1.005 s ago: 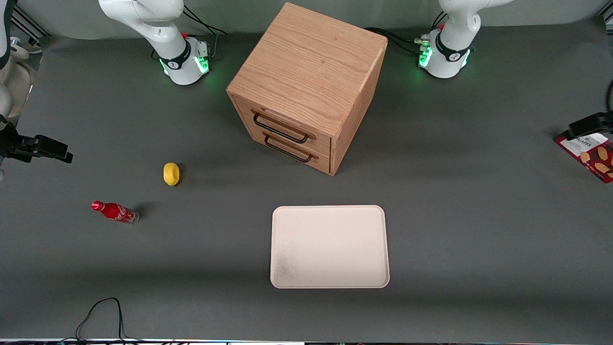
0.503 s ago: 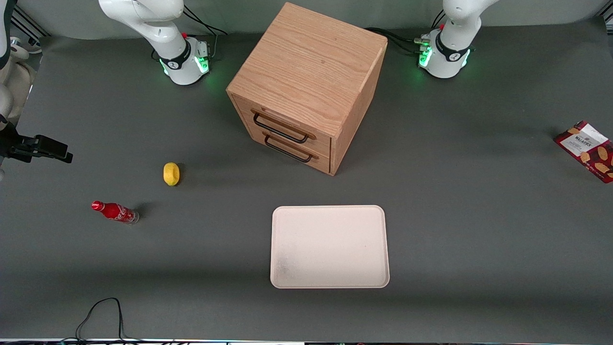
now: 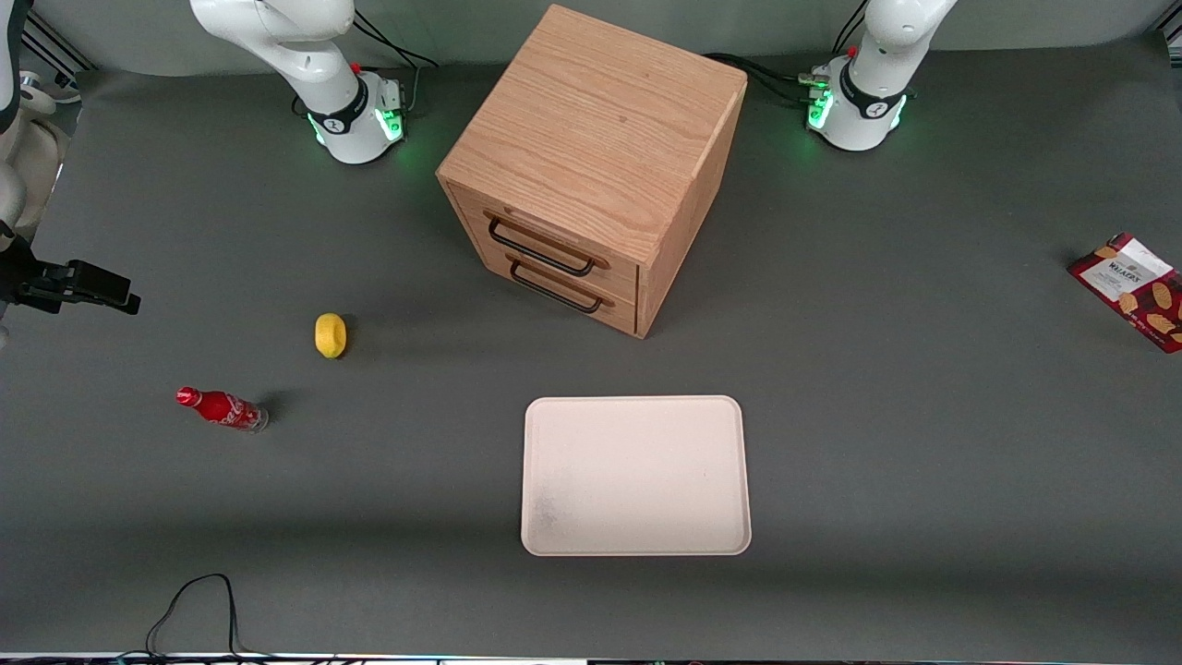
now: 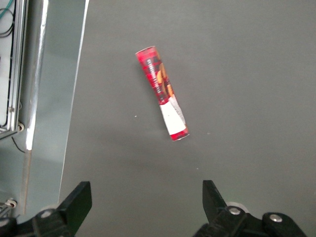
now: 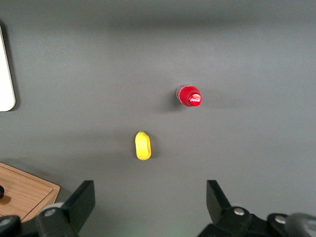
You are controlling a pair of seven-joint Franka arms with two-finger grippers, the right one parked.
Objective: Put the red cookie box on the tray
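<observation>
The red cookie box (image 3: 1131, 291) lies flat on the grey table, far toward the working arm's end, at the edge of the front view. In the left wrist view it shows as a slim red carton (image 4: 162, 93) with a white label end. The cream-white tray (image 3: 635, 476) lies nearer the front camera than the wooden cabinet, with nothing on it. My left gripper (image 4: 146, 192) shows only in the left wrist view. It hangs high above the table, open and empty, with the box apart from its fingers.
A wooden two-drawer cabinet (image 3: 591, 166) stands mid-table. A yellow lemon (image 3: 330, 334) and a small red soda bottle (image 3: 222, 408) lie toward the parked arm's end. The table's edge and a metal rail (image 4: 34, 98) run beside the box. A black cable (image 3: 199, 600) lies at the front edge.
The left gripper, which covered the box's label end at the edge of the front view one second ago, has left that view. The box now shows uncovered and has not moved.
</observation>
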